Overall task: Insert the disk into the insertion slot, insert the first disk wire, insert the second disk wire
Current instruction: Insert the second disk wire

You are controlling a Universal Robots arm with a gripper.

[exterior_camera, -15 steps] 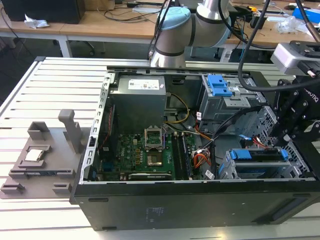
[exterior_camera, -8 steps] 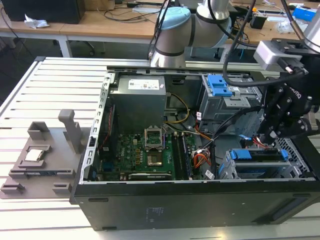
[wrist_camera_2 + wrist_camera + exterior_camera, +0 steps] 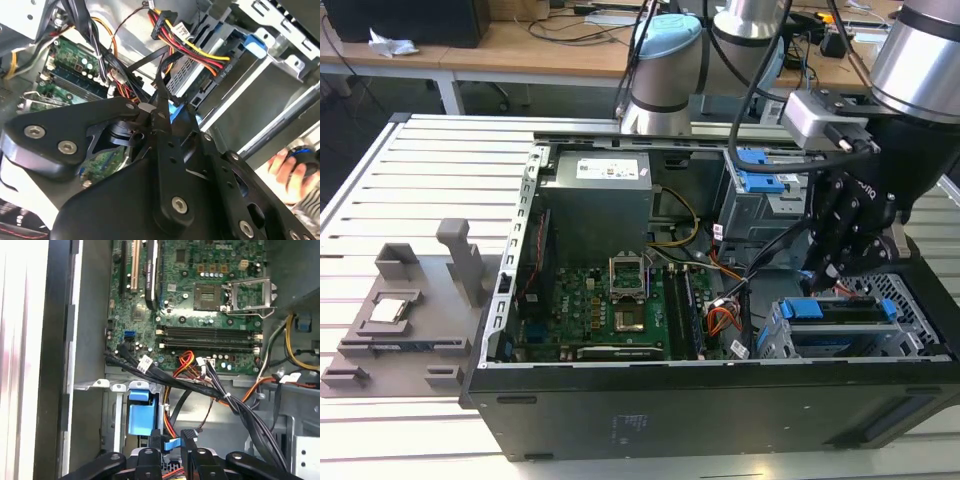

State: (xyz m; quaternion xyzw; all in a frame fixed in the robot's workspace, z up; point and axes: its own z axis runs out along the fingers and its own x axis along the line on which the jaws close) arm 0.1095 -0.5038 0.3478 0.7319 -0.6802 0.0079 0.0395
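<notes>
Already the disk sat in the insertion slot at a corner of the computer case, so I hovered just above it. My pincer seemed partly open, though the angle was poor.

Gripper: matte blk. Disk: bright blue carrier. Insertion slot: lt grey sheet metal w/ a perforated hole pattern. Motherboard: green, blk RAM slots, silver socket frame. Wire bundle: red, yellow, orange + blk. PSU: grey w/ white label. PC case: blk. Table: white, slatted stripes. Fixture tray: grey. Arm joint cap: pale blue on silver.
</notes>
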